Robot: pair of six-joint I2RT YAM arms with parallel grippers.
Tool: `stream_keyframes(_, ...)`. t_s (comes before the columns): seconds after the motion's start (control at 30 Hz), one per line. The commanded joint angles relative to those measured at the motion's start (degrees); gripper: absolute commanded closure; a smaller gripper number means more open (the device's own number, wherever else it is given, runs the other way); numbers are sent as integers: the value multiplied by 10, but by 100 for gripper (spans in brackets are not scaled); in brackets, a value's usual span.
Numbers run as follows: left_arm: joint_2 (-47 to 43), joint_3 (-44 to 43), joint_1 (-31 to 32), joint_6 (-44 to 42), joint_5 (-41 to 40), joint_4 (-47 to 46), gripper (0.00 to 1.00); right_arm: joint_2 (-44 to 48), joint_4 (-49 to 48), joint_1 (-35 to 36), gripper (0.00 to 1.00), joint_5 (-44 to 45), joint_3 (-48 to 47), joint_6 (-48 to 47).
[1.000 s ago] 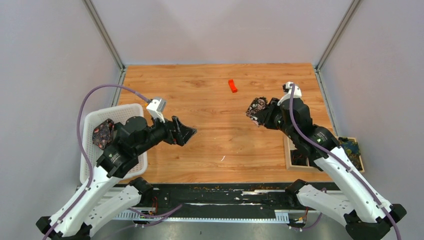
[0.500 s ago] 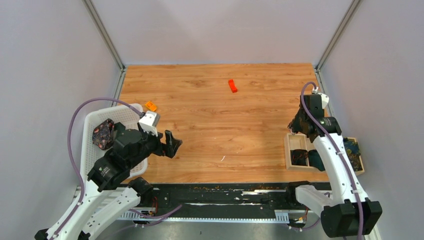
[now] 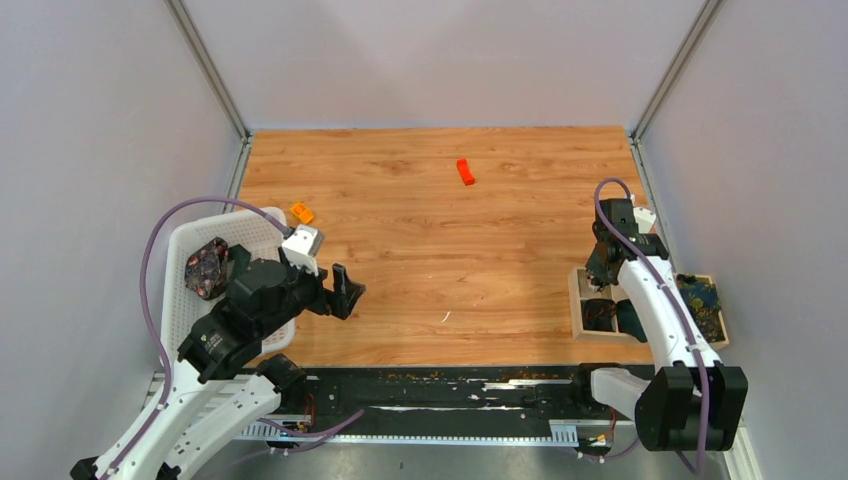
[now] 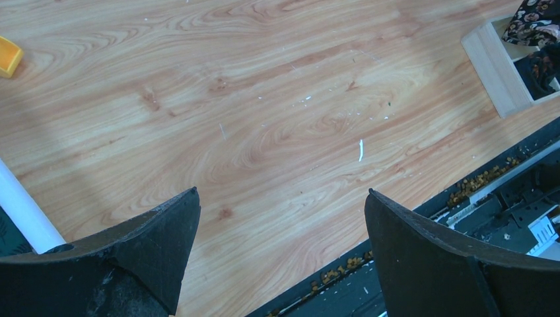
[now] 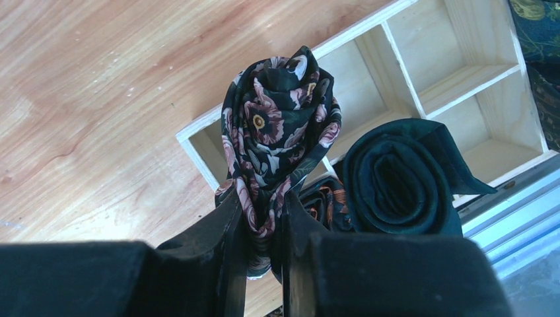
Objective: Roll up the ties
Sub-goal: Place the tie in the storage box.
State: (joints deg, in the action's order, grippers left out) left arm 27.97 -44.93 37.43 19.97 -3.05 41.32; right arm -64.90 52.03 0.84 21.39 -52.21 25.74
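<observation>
The right gripper is clamped on a rolled black floral tie, holding it upright above one end of a wooden divided box. The left gripper hangs spread wide, with nothing between its jaws, over the wooden table just beside a white basket. The box sits at the table's right edge, with a blue-yellow patterned tie at its right end. Inside it are a rolled dark teal tie and an orange-marked dark roll. Another floral roll lies in the basket. A red-orange block lies far out on the table, and a yellow-orange block lies near the basket.
</observation>
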Motion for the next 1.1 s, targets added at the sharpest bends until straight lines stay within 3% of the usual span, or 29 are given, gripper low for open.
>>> stream_keyframes(0.0,-4,3,1,-18,13,-17,0,-5,-34,-3,100,42,3,25)
stream_keyframes(0.27,-6,4,1,-19,16,-20,0,-78,-90,-28,100,62,27,35)
stream_keyframes(0.5,-4,6,1,-20,19,-23,0,-133,-151,-30,100,20,51,42)
stream_keyframes(1.07,-5,8,1,-23,21,-27,0,-222,-179,5,100,-28,87,93)
